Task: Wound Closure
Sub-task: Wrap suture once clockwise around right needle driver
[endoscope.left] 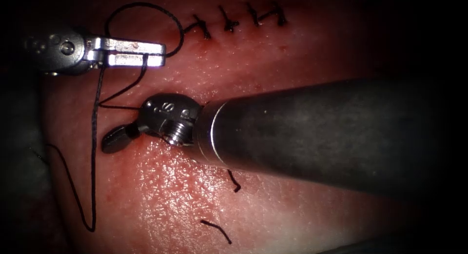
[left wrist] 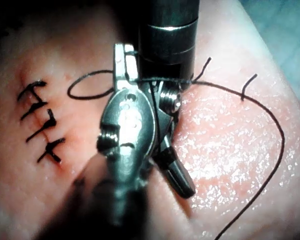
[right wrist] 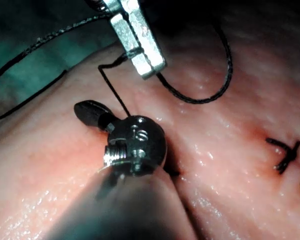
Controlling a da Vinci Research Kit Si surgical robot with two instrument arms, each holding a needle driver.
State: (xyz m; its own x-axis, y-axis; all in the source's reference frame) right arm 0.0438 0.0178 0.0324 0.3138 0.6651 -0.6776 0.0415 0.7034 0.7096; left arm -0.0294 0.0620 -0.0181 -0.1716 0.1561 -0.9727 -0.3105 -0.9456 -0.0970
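The tissue (endoscope.left: 185,195) fills the endoscope view, pink and glistening, with a row of dark stitches (endoscope.left: 234,21) along the closed cut at 12 o'clock. The right arm's shaft (endoscope.left: 317,132) comes in from 3 o'clock and ends at a round wrist near centre. Its gripper (endoscope.left: 114,138) points toward 9 o'clock and lies low on the tissue, its jaws together as one dark tip; I cannot tell whether anything is pinched between them. The left gripper (endoscope.left: 139,52) sits at 10 o'clock, its bright flat jaws closed on the thread (endoscope.left: 93,137). From those jaws the thread loops up toward 12 o'clock and back round to them, runs down to the right wrist, and another strand drops toward 7 o'clock before curling off to 9 o'clock. Two short cut ends (endoscope.left: 217,230) lie loose on the tissue near 6 o'clock. The needle cannot be made out in these views.
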